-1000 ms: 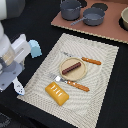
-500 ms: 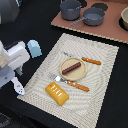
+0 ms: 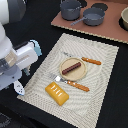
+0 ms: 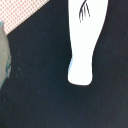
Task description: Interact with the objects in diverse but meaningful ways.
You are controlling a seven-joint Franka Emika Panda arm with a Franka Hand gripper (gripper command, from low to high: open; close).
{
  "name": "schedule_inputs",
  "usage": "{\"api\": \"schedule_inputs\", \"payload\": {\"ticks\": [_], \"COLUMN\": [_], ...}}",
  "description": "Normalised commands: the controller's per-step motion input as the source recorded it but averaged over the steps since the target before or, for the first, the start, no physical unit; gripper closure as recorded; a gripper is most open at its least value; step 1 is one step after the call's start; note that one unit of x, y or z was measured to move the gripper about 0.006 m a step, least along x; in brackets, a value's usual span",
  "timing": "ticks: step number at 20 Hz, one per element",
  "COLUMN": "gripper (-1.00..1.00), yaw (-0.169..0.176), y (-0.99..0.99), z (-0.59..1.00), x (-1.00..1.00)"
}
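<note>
I read the small white bottle-like figure (image 4: 85,42), lying on the dark desk (image 4: 40,95) off the placemat's (image 3: 100,95) left edge, as light, rigid, slick plastic, best pinched across its narrow waist; end effector opening I cannot tell

From the exterior view I am seeing soft, even overhead light brightening the woven placemat (image 3: 95,75), while the black tabletop (image 3: 30,25) around it is swallowing detail and my own arm is blowing out white along the exterior view's left edge. Shadows are staying short and faint beside the bread block (image 3: 57,93), and everything is looking soft and grainy. My wrist camera is blurring badly, with the white bottle-like figure (image 4: 86,40) glaring against near-black.
</note>
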Motion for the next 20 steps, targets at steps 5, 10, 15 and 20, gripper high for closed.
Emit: {"api": "schedule_inputs", "payload": {"ticks": [5, 10, 15, 20], "gripper": [-1.00, -1.00, 1.00, 1.00], "yaw": [0.000, 0.000, 0.000, 0.000], "y": [-0.01, 0.00, 0.00, 0.00], "z": [-0.39, -0.42, -0.41, -0.40], "x": [-0.09, -0.08, -0.07, -0.01]}}
